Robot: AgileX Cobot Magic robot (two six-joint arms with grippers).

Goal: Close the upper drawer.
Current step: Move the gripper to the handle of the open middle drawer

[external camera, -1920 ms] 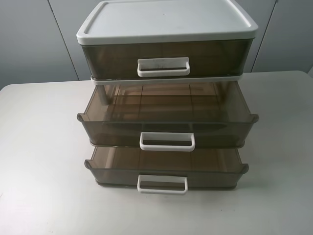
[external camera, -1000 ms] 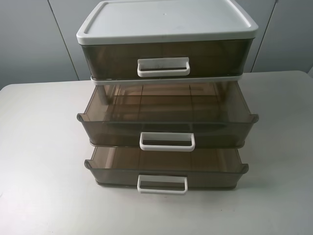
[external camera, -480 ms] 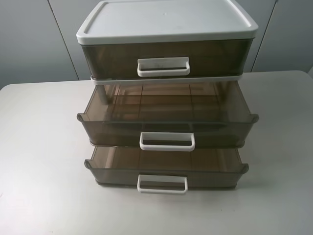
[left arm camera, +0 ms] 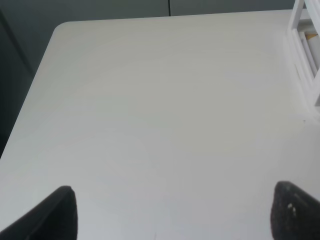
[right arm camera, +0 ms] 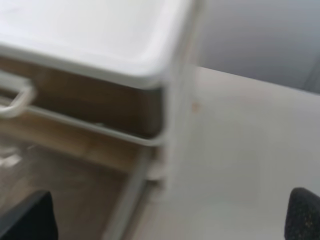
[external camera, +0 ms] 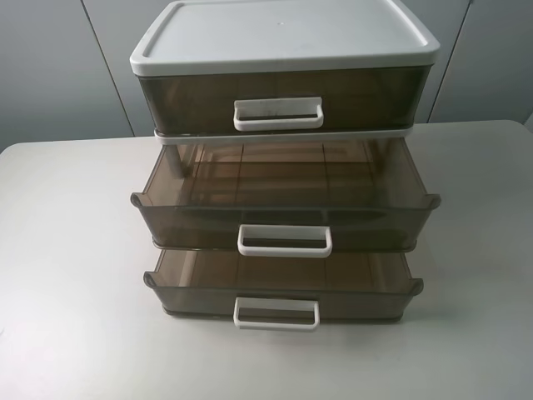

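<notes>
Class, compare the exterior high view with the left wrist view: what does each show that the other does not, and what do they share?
Only the exterior high view: the whole drawer unit from the front, with the upper drawer and bottom drawer pulled out and the top drawer shut; no arm appears. Only the left wrist view: the left gripper, its dark fingers spread wide above the table. Both: the table, and the drawer unit, though the wrist view catches only a sliver of its white frame.

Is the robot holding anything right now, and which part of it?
Nothing. The left gripper and the right gripper are both open and empty, and the upper drawer is untouched.
</notes>
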